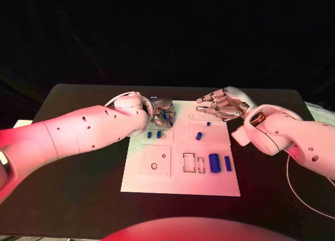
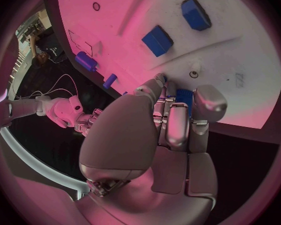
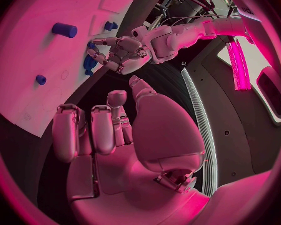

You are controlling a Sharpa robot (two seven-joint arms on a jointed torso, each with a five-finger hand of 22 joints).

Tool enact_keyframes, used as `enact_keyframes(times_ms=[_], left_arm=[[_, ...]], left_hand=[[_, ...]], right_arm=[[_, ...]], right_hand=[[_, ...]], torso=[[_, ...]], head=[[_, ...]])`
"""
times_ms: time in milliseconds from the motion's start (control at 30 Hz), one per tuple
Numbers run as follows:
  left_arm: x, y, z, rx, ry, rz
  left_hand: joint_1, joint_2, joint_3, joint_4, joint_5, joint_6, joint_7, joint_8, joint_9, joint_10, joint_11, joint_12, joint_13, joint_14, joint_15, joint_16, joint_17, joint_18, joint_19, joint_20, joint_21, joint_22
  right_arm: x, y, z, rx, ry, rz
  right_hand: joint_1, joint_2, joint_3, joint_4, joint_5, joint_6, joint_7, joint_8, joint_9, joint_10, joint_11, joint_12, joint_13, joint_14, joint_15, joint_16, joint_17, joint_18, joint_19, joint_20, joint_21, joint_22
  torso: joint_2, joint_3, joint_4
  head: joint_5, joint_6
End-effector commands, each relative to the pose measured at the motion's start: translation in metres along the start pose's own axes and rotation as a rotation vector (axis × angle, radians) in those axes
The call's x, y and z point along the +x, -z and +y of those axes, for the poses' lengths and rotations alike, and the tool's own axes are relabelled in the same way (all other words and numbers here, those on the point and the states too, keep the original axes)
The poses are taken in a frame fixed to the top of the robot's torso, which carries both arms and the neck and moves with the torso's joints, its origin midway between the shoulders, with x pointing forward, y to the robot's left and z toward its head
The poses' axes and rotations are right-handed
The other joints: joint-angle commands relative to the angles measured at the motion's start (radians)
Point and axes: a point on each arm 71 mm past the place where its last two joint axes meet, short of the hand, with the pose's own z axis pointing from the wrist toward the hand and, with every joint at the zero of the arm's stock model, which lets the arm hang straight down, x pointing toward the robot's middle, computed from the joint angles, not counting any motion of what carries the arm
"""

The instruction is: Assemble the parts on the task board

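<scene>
At task board far edge, left hand over blue part, right hand apart.

White arms w/ silver hands: left hand, right hand

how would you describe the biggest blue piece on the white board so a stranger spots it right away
Start at the white rectangular task board in the middle of the black table, then go to its right side, nearer the robot. There, two blue cylinders lie side by side next to two rectangular cutouts. The wanted one, the thick blue cylinder, is fatter than the slim blue cylinder at its right.
</scene>
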Motion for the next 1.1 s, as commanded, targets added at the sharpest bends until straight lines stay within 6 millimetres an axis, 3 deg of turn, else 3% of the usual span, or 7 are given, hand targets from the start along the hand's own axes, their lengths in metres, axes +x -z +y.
enact_keyframes(times_ms=[33,167,367,633,1100], left_arm=[[0.010,-0.001,0.001,-0.018,-0.027,0.065],[0.012,-0.002,-0.001,-0.012,-0.026,0.071],[0.013,-0.001,-0.002,-0.003,-0.021,0.078],[0.010,0.001,0.002,-0.017,0.018,0.032],[-0.015,0.024,0.012,0.004,0.166,-0.096]], left_hand=[[-0.002,-0.008,0.009,-0.001,0.004,0.007,0.001,-0.007,-0.002,0.007,0.000,-0.003,-0.001,0.026,-0.007,-0.006,-0.002,-0.020,0.021,-0.004,0.005,0.003],[-0.009,-0.012,0.021,-0.003,0.004,0.017,-0.002,-0.010,-0.004,0.020,-0.003,-0.007,-0.005,0.025,-0.009,-0.007,-0.009,-0.022,0.022,-0.005,0.016,0.012],[-0.019,-0.015,0.037,-0.005,0.001,0.037,-0.007,-0.010,-0.006,0.041,-0.008,-0.013,-0.009,0.025,-0.013,-0.009,-0.018,-0.024,0.024,-0.008,0.032,0.025],[-0.031,-0.007,0.068,-0.014,-0.007,0.074,-0.007,-0.011,-0.008,0.085,-0.013,-0.028,-0.012,0.025,-0.018,-0.010,-0.031,-0.026,0.027,-0.013,0.046,0.038],[-0.040,-0.011,0.102,-0.034,-0.010,0.084,0.010,-0.029,-0.017,0.102,-0.005,-0.061,-0.018,0.024,-0.012,-0.009,-0.041,-0.026,0.026,-0.011,0.037,0.035]], right_arm=[[0.002,0.000,0.001,-0.014,0.008,0.010],[0.002,0.000,0.001,-0.014,0.007,0.011],[0.002,0.000,0.001,-0.015,0.007,0.013],[0.002,0.000,0.001,-0.013,0.008,0.013],[0.000,0.001,-0.002,-0.004,0.019,0.009]], right_hand=[[0.001,0.008,-0.004,-0.001,0.003,0.008,-0.002,0.002,0.001,0.003,-0.002,0.002,0.001,0.044,-0.001,-0.004,0.001,0.019,-0.003,-0.002,-0.005,0.001],[0.001,0.008,-0.004,-0.001,0.003,0.008,-0.002,0.002,0.001,0.003,-0.002,0.002,0.001,0.044,-0.001,-0.004,0.001,0.019,-0.003,-0.002,-0.005,0.001],[0.001,0.009,-0.004,-0.001,0.003,0.008,-0.002,0.002,0.001,0.003,-0.002,0.002,0.001,0.044,-0.001,-0.004,0.001,0.019,-0.003,-0.002,-0.005,0.001],[0.001,0.009,-0.004,-0.001,0.003,0.008,-0.002,0.002,0.001,0.005,-0.002,0.006,0.004,0.044,-0.001,-0.003,0.002,0.019,-0.003,-0.002,-0.006,0.001],[-0.001,0.010,-0.007,0.001,0.004,0.010,-0.002,0.003,0.001,0.005,-0.002,0.006,0.003,0.044,-0.001,-0.004,0.001,0.019,-0.003,-0.002,-0.006,0.001]], torso=[[0.000,0.0001,0.0001],[-0.001,0.0001,0.0018],[-0.001,0.0006,-0.0005],[-0.001,0.0000,0.0011],[-0.002,-0.0008,0.0007]], head=[[0.000,-0.001],[0.001,-0.002],[0.004,-0.002],[0.003,0.002],[0.002,0.006]])
